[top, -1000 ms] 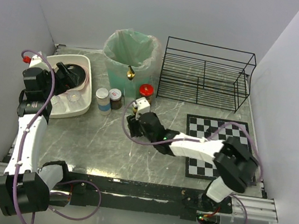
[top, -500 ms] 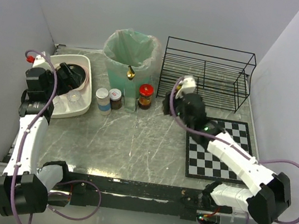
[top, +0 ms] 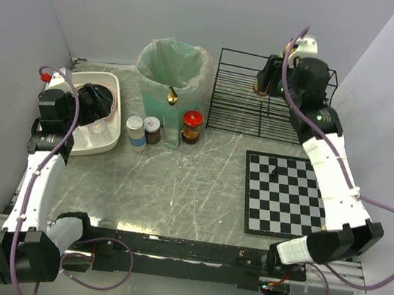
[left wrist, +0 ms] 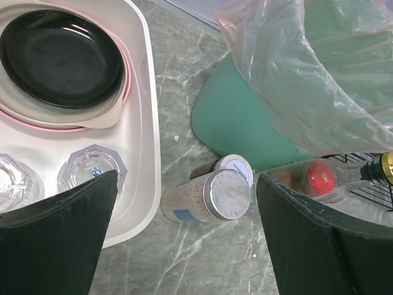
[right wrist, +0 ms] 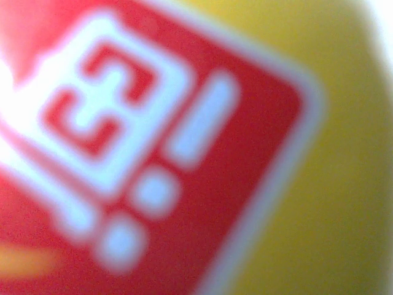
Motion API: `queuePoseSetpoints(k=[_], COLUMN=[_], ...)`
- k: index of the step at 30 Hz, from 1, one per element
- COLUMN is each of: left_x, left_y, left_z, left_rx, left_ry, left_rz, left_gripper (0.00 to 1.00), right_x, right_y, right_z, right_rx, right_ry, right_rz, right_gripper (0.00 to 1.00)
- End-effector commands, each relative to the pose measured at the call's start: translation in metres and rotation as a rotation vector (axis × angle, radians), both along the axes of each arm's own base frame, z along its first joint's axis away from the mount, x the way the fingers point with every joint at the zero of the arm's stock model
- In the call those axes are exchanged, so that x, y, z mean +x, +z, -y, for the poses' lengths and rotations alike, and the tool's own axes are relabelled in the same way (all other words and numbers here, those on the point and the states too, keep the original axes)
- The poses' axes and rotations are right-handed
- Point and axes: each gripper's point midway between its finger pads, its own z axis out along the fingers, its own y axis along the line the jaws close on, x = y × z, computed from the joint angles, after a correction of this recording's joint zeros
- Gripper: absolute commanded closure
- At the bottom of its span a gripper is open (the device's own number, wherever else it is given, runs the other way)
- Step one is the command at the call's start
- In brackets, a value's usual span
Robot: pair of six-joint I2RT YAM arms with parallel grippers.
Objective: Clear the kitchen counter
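Kitchen counter (top: 199,185) spans the foreground, jars (top: 152,130) along its back. Left gripper (left wrist: 185,184) gapes wide, empty, by the white tub (top: 116,124). Far right, right gripper (top: 266,80) clamps a yellow-and-red-labelled container (right wrist: 196,147) at the wire rack (top: 290,121); clipping a wire could tip it.

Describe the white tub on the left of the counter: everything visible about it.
The white tub is a rectangular basin with rounded corners and a thick rim, plastic by its look. It sits flat on the kitchen counter at the far left. Inside, a black dish is stacked on a beige plate and a pink-rimmed one; beside them sit two clear faceted glasses. A silver-lidded jar stands close by its outer wall; whether they touch is unclear.
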Motion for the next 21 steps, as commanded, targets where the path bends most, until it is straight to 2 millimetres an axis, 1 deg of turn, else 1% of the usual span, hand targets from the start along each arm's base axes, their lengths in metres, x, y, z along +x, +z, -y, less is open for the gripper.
queuePoseSetpoints(k=[1, 3, 5, 9, 10, 13, 18, 19, 21], left_x=[-0.001, 0.0, 0.0, 0.001, 0.001, 0.002, 0.003, 0.003, 0.002], left_y=[0.016, 0.016, 0.015, 0.013, 0.012, 0.011, 0.01, 0.01, 0.011], left_z=[0.002, 0.003, 0.004, 0.008, 0.008, 0.01, 0.015, 0.016, 0.016], left_rx=[0.024, 0.026, 0.024, 0.024, 0.023, 0.017, 0.008, 0.008, 0.009], left_ry=[-0.011, -0.013, -0.019, -0.031, -0.031, -0.042, -0.062, -0.064, -0.065], left_rz=[0.042, 0.044, 0.041, 0.035, 0.032, 0.027, 0.021, 0.021, 0.024], left_gripper=[0.01, 0.01, 0.01, 0.0, 0.01, 0.01, 0.01, 0.01, 0.01], right_x=[0.035, 0.055, 0.078, 0.11, 0.118, 0.132, 0.146, 0.147, 0.149], right_y=[0.03, 0.024, 0.01, -0.015, -0.021, -0.038, -0.058, -0.064, -0.068], right_z=[0.03, 0.042, 0.053, 0.08, 0.089, 0.112, 0.149, 0.154, 0.16], right_rx=[0.01, 0.018, 0.028, 0.048, 0.046, 0.042, 0.009, -0.002, -0.017], right_ry=[-0.092, -0.132, -0.174, -0.28, -0.309, -0.364, -0.441, -0.452, -0.467], right_rz=[0.061, 0.057, 0.052, 0.033, 0.037, 0.038, 0.04, 0.037, 0.052], right_gripper=[1.0, 1.0, 1.0, 1.0, 1.0, 1.0, 1.0, 1.0, 1.0])
